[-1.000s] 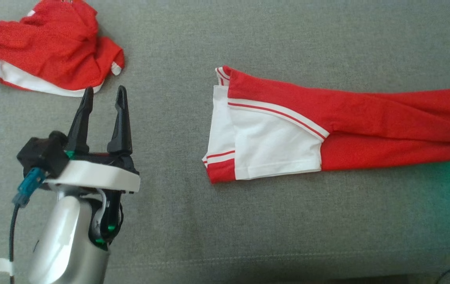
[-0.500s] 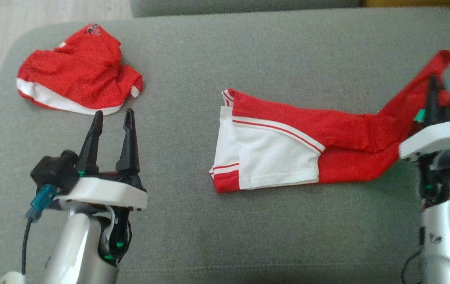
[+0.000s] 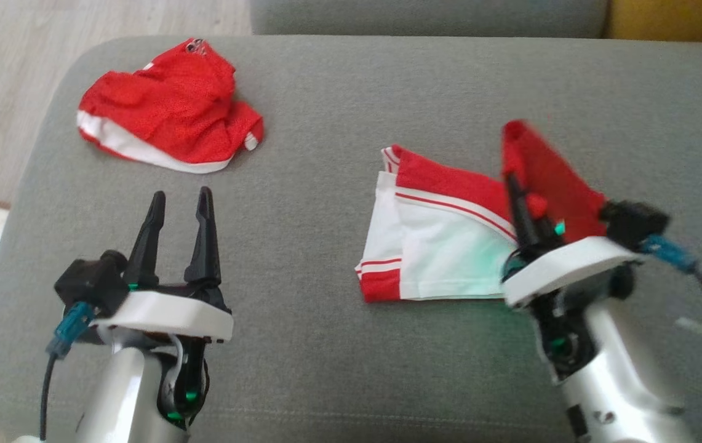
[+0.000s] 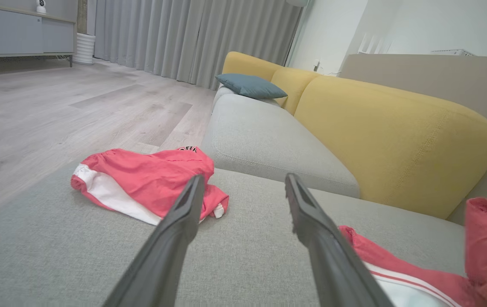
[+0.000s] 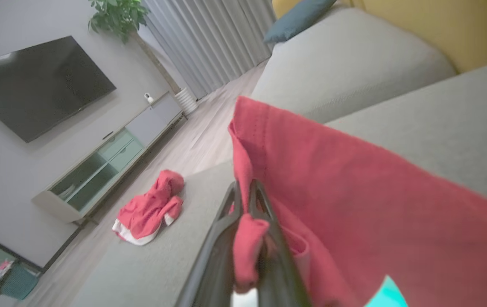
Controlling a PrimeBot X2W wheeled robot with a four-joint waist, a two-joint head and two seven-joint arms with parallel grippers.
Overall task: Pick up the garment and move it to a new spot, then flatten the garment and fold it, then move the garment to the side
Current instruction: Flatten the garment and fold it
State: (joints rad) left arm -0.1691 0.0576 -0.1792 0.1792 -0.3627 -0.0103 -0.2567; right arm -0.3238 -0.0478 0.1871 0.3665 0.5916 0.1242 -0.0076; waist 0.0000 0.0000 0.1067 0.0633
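Fold is judged half done: the garment (image 3: 449, 246), laid on the sofa seat (image 3: 338, 111), is pinched at its raised red end by the closed right tool (image 5: 245, 189), the left tool (image 3: 181, 195) is held open and empty, and the sideways move is left.

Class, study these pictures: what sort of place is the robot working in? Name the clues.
Most likely a home living room: a yellow-backed sofa, a wall-mounted television, and long grey curtains reaching down to a wooden floor.
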